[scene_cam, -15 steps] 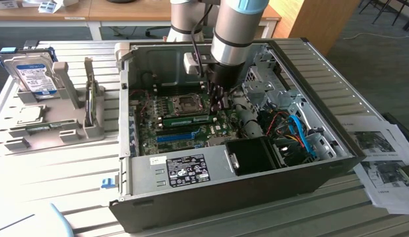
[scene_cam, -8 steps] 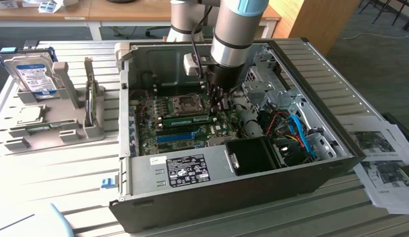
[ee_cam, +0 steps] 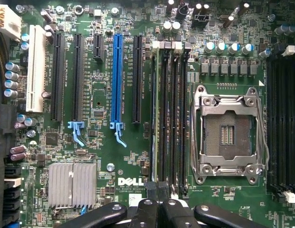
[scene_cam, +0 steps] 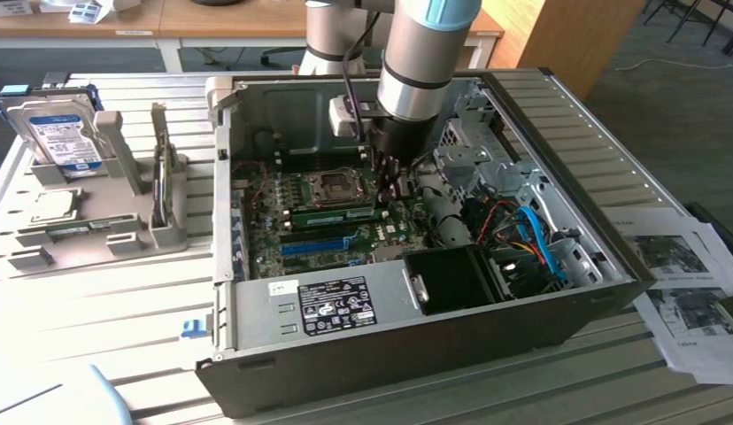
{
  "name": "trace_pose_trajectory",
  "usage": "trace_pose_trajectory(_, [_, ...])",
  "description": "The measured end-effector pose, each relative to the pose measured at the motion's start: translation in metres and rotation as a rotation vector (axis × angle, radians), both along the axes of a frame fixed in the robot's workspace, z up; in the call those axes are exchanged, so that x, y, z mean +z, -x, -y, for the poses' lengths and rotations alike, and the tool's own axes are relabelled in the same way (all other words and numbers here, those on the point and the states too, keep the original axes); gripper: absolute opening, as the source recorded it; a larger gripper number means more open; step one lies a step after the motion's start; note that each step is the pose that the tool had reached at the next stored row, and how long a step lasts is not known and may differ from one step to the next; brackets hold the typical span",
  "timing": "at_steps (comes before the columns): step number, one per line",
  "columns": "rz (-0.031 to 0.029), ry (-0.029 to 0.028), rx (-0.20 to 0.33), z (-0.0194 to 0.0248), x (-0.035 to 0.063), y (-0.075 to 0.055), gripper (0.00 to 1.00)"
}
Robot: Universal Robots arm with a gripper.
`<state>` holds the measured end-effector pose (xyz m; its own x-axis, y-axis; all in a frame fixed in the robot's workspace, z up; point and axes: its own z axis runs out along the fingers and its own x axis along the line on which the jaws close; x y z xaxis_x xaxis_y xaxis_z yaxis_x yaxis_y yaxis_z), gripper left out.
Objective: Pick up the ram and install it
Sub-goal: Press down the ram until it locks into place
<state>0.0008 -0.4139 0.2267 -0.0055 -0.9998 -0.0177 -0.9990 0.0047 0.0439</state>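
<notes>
The ram (scene_cam: 337, 214) is a long green stick standing on edge in a black slot of the motherboard, inside the open computer case. From the wrist camera the ram (ee_cam: 156, 118) is a thin edge in the slot nearest the long blue slot (ee_cam: 117, 80). My gripper (scene_cam: 388, 197) reaches down into the case at one end of the stick. The gripper (ee_cam: 157, 189) is shut, its black tips together right over that end of the ram. I cannot tell whether the tips pinch the stick or only rest on it.
The processor socket (ee_cam: 228, 130) lies beside the memory slots, with a finned heatsink (ee_cam: 71, 184) further off. Cables and a black fan box (scene_cam: 461, 279) crowd the case at the exterior view's right. A grey fixture holds a hard drive (scene_cam: 62, 133) and a processor chip (scene_cam: 54, 205). Papers (scene_cam: 685, 283) lie outside.
</notes>
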Motion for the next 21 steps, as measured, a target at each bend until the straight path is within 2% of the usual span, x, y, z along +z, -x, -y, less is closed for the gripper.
trace_pose_trajectory(21, [-0.0001,0.0005,0.000,0.0001,-0.0029,0.0000,0.09])
